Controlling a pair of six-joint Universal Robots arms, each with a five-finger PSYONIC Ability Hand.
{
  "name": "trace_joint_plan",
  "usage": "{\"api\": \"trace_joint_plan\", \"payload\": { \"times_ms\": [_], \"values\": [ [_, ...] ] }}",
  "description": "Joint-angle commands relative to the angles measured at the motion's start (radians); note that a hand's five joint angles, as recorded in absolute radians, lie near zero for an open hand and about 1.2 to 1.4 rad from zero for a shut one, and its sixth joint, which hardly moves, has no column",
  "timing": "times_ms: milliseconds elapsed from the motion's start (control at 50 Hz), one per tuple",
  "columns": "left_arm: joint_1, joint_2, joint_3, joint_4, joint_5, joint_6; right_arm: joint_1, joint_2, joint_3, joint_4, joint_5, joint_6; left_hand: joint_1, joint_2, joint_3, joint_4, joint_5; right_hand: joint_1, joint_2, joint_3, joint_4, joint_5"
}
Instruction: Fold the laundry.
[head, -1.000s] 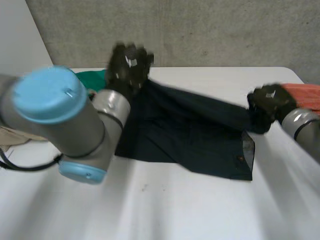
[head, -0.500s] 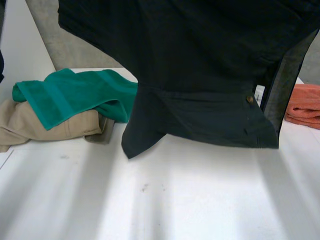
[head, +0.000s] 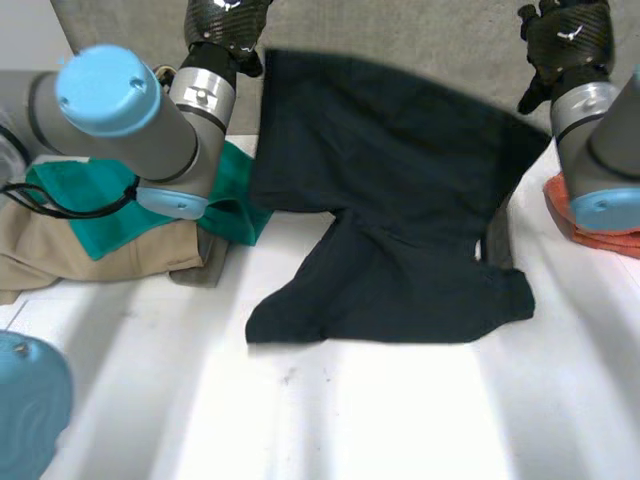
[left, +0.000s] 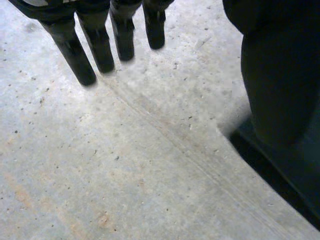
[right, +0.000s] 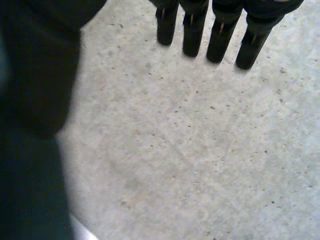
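A dark navy garment (head: 390, 200) hangs in the air behind the middle of the white table (head: 330, 420), its lower part crumpled on the tabletop. My left hand (head: 225, 20) is raised by the garment's upper left corner. Its fingers (left: 85, 50) are straight and hold nothing, and the dark cloth (left: 280, 75) drops beside them. My right hand (head: 565, 35) is raised above the garment's upper right corner. Those fingers (right: 220, 35) are straight and empty too, with the dark cloth (right: 35, 75) off to one side.
A green towel (head: 120, 190) lies on a beige garment (head: 80, 250) at the table's left. An orange cloth (head: 580, 220) sits at the right edge under my right arm. A concrete wall (head: 420, 40) stands behind the table.
Both hands have opened and let go of the dark garment. It hung high before the camera half a second ago; it now drops, its lower part landing on the table.
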Motion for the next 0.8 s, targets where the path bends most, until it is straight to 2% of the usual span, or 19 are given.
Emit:
{"api": "trace_joint_plan", "payload": {
  "times_ms": [20,120,140,220,260,300,380,440,460,540,680,740,800],
  "values": [
    [-0.007,0.038,-0.1,0.052,-0.012,-0.053,0.006,-0.022,0.039,-0.001,0.006,-0.015,-0.034,-0.107,-0.126,-0.113,-0.112,-0.102,-0.105,-0.127,-0.128,-0.121],
    [-0.006,0.237,-0.35,0.049,-0.029,-0.064,-0.006,-0.165,0.194,0.129,-0.073,-0.034,-0.034,-0.107,-0.126,-0.113,-0.112,-0.102,-0.105,-0.127,-0.128,-0.121],
    [-0.007,0.271,-0.399,0.049,-0.034,-0.064,-0.009,-0.205,0.255,0.175,-0.127,-0.049,-0.034,-0.107,-0.126,-0.113,-0.112,-0.102,-0.105,-0.127,-0.128,-0.121],
    [-0.024,0.414,-0.658,0.041,-0.06,-0.066,-0.029,-0.275,0.411,0.264,-0.249,-0.099,-0.034,-0.107,-0.126,-0.113,-0.112,-0.102,-0.105,-0.127,-0.128,-0.121],
    [-0.056,0.492,-0.796,0.017,-0.078,-0.067,-0.058,-0.3,0.481,0.289,-0.286,-0.124,-0.031,-0.104,-0.122,-0.109,-0.109,-0.102,-0.105,-0.127,-0.128,-0.121],
    [-0.084,0.538,-0.879,-0.009,-0.092,-0.07,-0.108,-0.34,0.574,0.321,-0.328,-0.174,-0.016,-0.089,-0.107,-0.094,-0.094,0.002,-0.001,-0.023,-0.025,-0.017],
    [-0.145,0.601,-1.056,-0.083,-0.106,-0.084,-0.168,-0.363,0.708,0.352,-0.386,-0.297,0.154,0.081,0.063,0.076,0.076,0.149,0.146,0.124,0.122,0.13],
    [-0.187,0.601,-1.151,-0.118,-0.106,-0.107,-0.191,-0.363,0.777,0.346,-0.434,-0.368,0.187,0.114,0.095,0.108,0.109,0.17,0.167,0.145,0.143,0.151],
    [-0.199,0.592,-1.177,-0.126,-0.107,-0.121,-0.204,-0.361,0.814,0.338,-0.475,-0.403,0.187,0.114,0.095,0.108,0.109,0.19,0.187,0.165,0.164,0.171],
    [-0.203,0.503,-1.188,-0.123,-0.108,-0.122,-0.228,-0.352,0.87,0.295,-0.556,-0.434,0.184,0.111,0.092,0.105,0.106,0.302,0.299,0.277,0.275,0.283],
    [-0.161,0.36,-1.094,-0.131,-0.106,-0.116,-0.231,-0.254,0.906,0.142,-0.586,-0.431,0.19,0.117,0.098,0.111,0.111,0.36,0.357,0.336,0.334,0.341],
    [-0.136,0.297,-1.055,-0.134,-0.101,-0.115,-0.228,-0.231,0.907,0.091,-0.583,-0.431,0.222,0.149,0.131,0.144,0.144,0.548,0.545,0.523,0.522,0.529],
    [-0.13,0.26,-1.021,-0.132,-0.098,-0.113,-0.228,-0.214,0.907,0.048,-0.578,-0.429,0.222,0.149,0.131,0.144,0.144,0.868,0.865,0.843,0.841,0.849]
  ]
}}
